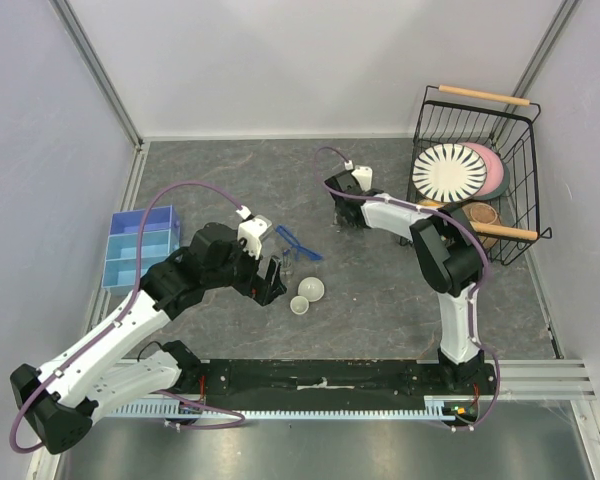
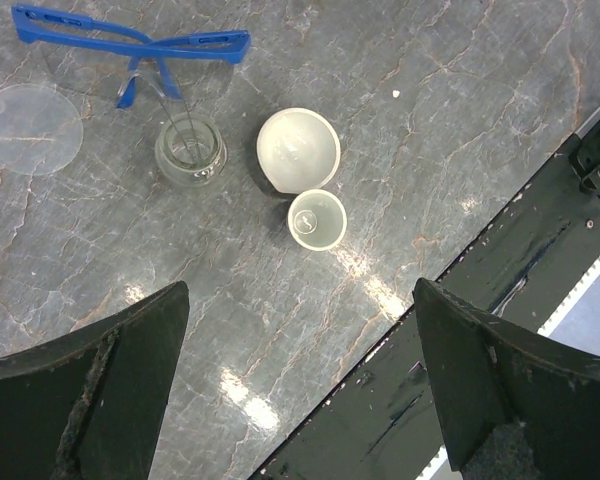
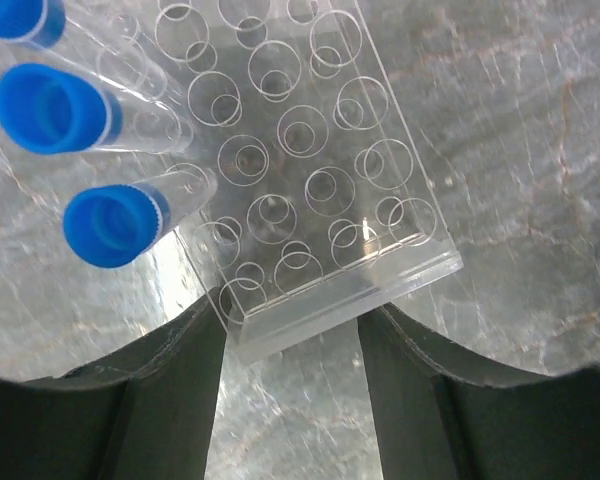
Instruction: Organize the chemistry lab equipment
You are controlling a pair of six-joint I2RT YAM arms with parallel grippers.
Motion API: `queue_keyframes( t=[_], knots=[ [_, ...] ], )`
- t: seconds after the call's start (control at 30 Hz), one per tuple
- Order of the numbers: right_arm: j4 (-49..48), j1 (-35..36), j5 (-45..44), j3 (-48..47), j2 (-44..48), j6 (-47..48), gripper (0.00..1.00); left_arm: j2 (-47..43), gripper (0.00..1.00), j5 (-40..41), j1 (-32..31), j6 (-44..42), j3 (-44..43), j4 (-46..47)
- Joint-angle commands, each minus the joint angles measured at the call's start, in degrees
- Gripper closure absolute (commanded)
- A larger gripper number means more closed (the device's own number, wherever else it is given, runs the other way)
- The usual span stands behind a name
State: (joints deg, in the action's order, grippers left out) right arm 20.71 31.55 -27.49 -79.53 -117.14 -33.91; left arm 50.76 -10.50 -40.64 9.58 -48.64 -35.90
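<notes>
The blue-framed safety glasses (image 1: 298, 243) lie mid-table and also show in the left wrist view (image 2: 130, 45). Two white round dishes, a larger one (image 2: 298, 150) and a smaller one (image 2: 317, 218), sit touching; the top view shows them too (image 1: 311, 289). My left gripper (image 2: 300, 400) (image 1: 272, 282) is open and empty, high above the table, short of the dishes. My right gripper (image 3: 290, 335) is open, low over the near edge of the clear tube rack (image 3: 300, 170). Blue-capped tubes (image 3: 115, 225) lean in the rack's left side.
A small clear glass beaker (image 2: 190, 152) and a clear round lid (image 2: 30, 128) lie by the glasses. Blue trays (image 1: 140, 250) stand at the left. A black wire basket (image 1: 520, 200) with plates and bowls stands at the right. A black rail (image 1: 330, 380) runs along the near edge.
</notes>
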Motion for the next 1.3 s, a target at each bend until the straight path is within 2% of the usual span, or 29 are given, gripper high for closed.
queue_keyframes(
  t=[0.0,0.43,0.67,0.77,0.87,0.97,1.07,1.17,1.27],
  knots=[
    [0.1,-1.6,0.1,-5.7,-3.7,-1.2,0.38,0.5,0.00,1.2,0.0,0.5,-0.1,1.1],
    [5.0,-10.2,2.2,-20.7,-12.9,-1.8,0.37,2.1,0.00,2.9,0.0,0.3,-0.4,0.7],
    [6.4,-11.4,3.7,-25.3,-14.7,0.1,0.37,2.1,0.00,3.8,0.0,0.3,-0.7,1.0],
    [6.4,-10.9,4.0,-24.7,-12.2,0.9,0.37,2.0,0.00,4.8,0.0,1.1,-1.9,0.4],
    [6.4,-9.7,3.1,-23.5,-7.9,2.5,0.36,2.4,0.00,10.1,0.0,2.2,-5.8,-2.6],
    [6.8,-7.7,3.2,-22.3,-2.5,4.6,0.36,3.6,0.00,19.1,0.1,2.4,-10.9,-6.4],
    [8.3,-4.2,2.0,-21.5,2.8,6.7,0.35,4.9,0.00,18.1,1.7,0.8,-16.6,-8.6],
    [8.6,-0.6,-0.5,-19.5,8.7,7.6,0.35,7.3,0.00,18.2,6.1,-0.2,-20.7,-10.5],
    [9.9,2.8,-0.4,-18.2,14.4,8.2,0.35,9.7,0.00,13.8,16.4,-1.2,-22.3,-9.8]
  ],
)
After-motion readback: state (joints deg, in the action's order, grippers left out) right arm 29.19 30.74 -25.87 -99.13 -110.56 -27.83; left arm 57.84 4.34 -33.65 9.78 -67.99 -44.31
